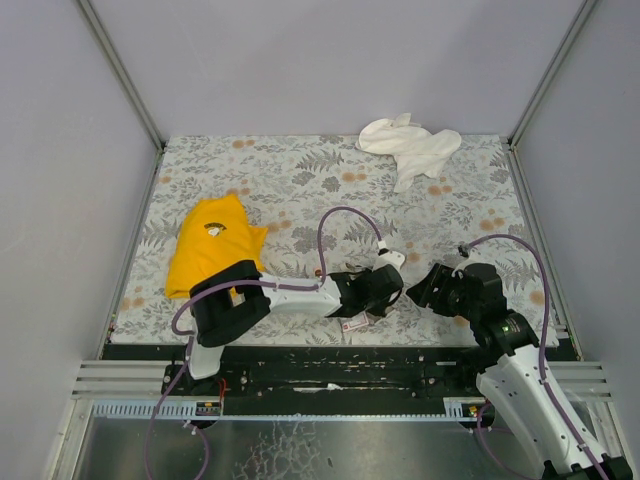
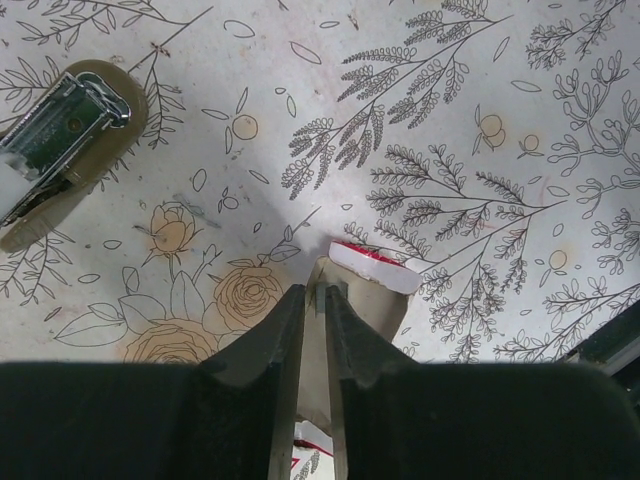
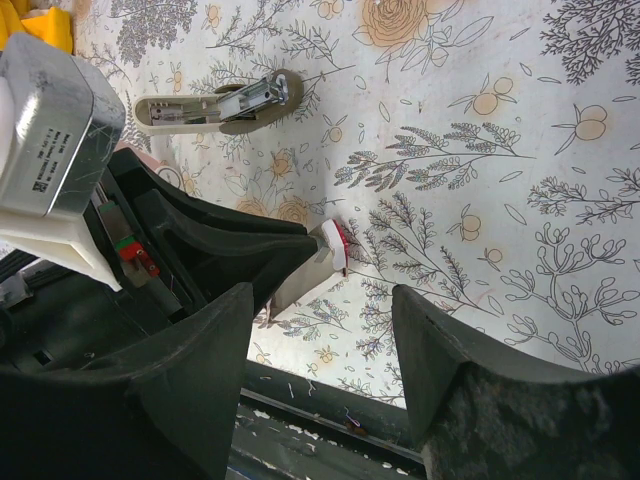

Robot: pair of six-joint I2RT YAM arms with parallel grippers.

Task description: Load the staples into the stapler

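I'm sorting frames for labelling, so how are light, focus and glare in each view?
Top view: even light, sharp, soft shadows beside the arms. Left wrist: a washed-out bright patch on the mat; the left tool, shut on the box, is dark and soft-edged; the stapler glints. Right wrist: the open right tool looms dark and blurred; the mat behind is sharp.

Left gripper (image 2: 316,292) hides much of the staples box (image 2: 375,268); stapler (image 2: 55,135) cropped at edge.

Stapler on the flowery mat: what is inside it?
The stapler lies open, showing a silvery metal channel inside. Whether that channel is loaded cannot be seen.
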